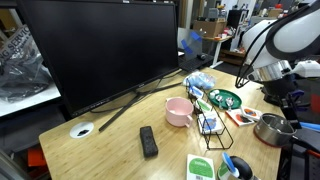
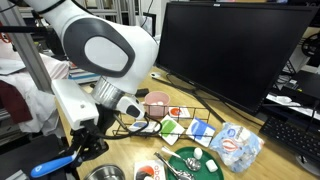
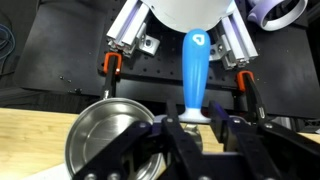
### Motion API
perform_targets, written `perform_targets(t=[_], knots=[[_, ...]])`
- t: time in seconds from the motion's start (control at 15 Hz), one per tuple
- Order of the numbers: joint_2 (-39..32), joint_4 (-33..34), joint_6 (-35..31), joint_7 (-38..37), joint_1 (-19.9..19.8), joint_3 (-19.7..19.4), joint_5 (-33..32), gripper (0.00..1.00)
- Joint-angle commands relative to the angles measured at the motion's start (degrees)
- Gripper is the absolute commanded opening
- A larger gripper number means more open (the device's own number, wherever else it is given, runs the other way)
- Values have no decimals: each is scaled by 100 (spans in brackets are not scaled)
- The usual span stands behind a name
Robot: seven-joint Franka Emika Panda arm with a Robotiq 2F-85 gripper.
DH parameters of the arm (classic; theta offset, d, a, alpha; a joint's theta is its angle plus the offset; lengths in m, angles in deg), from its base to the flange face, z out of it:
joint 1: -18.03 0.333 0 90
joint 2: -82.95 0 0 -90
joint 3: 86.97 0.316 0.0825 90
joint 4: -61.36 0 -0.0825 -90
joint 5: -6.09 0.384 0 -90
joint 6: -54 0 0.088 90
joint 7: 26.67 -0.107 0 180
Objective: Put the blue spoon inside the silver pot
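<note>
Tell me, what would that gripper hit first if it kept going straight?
Probably the pot, at its rim: the gripper, shut on the spoon, points down just beside its opening. Depth is unclear; it might miss and meet the table.

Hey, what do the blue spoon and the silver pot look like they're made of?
The blue spoon looks like plastic: smooth, slightly satin, one even bright colour with soft highlights. The silver pot is probably steel, polished: its grey inside reflects light brightly along the rim.

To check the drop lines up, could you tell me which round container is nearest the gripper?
The silver pot, just beside the gripper that holds the blue spoon; the pink cup and dark green dish sit farther away, nearer the monitor.
</note>
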Motion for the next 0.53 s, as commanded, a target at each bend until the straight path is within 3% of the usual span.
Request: perform_targets(t=[0.0,0.47], knots=[[146,-1,321,-49,-245,-237,-23,12],[-442,504,613,79,-548,-609,53,12]])
